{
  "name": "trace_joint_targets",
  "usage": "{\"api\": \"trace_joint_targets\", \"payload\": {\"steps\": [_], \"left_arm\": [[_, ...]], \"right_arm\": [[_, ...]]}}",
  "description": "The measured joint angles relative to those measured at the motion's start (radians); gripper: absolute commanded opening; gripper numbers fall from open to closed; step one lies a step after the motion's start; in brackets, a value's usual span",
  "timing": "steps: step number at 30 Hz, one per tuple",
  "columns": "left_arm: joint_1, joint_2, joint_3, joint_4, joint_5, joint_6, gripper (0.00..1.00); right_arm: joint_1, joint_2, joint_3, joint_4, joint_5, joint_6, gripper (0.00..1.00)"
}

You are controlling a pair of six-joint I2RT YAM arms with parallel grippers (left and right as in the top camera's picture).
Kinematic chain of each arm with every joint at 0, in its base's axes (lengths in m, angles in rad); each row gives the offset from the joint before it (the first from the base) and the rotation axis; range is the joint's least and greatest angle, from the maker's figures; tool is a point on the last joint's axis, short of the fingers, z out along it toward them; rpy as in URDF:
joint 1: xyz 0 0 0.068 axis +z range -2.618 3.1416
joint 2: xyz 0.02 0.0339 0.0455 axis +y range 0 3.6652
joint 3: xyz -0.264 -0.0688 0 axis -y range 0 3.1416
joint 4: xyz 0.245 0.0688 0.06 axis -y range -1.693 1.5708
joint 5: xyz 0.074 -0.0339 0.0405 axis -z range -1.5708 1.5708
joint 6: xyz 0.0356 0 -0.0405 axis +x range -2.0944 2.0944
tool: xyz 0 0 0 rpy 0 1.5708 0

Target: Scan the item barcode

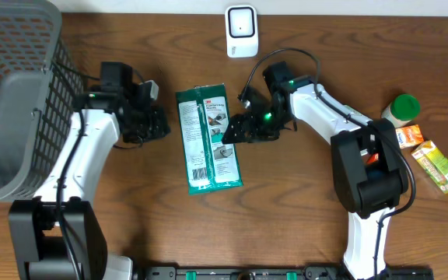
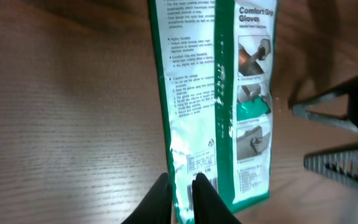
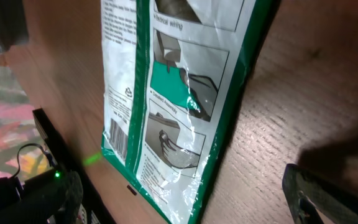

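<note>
One glove packet (image 1: pixel 208 140) flat at the middle of the wooden table (image 1: pixel 302 210), printed back upward. Long axis set from far edge to near edge, tilted slightly, near end leaning toward the right arm's side. Title end pointed at the white scanner (image 1: pixel 241 31) by the far edge; barcode end (small striped patch near the corner) pointed back toward the arm bases. Left gripper (image 1: pixel 162 124) just beside the packet's left long edge, fingers (image 2: pixel 207 198) set nearly together, a sliver of packet visible in the slit from the left wrist; pinched or merely behind, cannot tell. Right gripper (image 1: pixel 236 132) at the opposite long edge, jaws spread wide with that edge between. Off to the left, a grey basket (image 1: pixel 14 101); off to the right, a green-capped bottle (image 1: pixel 401 109), an orange carton (image 1: pixel 411 136) and a green-yellow carton (image 1: pixel 439 169).
</note>
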Motion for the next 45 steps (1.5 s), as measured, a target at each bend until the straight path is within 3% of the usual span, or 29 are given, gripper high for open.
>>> {"api": "trace_joint_targets", "payload": {"steps": [8,14,27,35,37,45], "left_arm": [[-0.085,0.001,-0.143,0.19,-0.074,-0.131,0.13],[-0.121,0.001,-0.197,0.237,-0.151,-0.219,0.14],[-0.172,0.008,-0.281,0.338,-0.212,-0.285,0.14],[-0.187,0.111,-0.276,0.425,-0.206,-0.325,0.14],[-0.186,0.118,-0.272,0.436,-0.196,-0.328,0.14],[-0.186,0.124,-0.267,0.439,-0.183,-0.331,0.15]], "right_arm": [[0.011,0.0,-0.053,0.084,-0.035,0.05,0.97],[0.012,0.0,-0.076,0.115,-0.082,0.074,0.97],[0.012,0.0,-0.082,0.123,-0.097,0.09,0.98],[0.012,0.0,-0.083,0.121,-0.101,0.097,0.98],[0.012,0.0,-0.085,0.124,-0.101,0.098,0.96],[0.029,-0.008,-0.197,0.339,-0.182,0.161,0.71]]}}
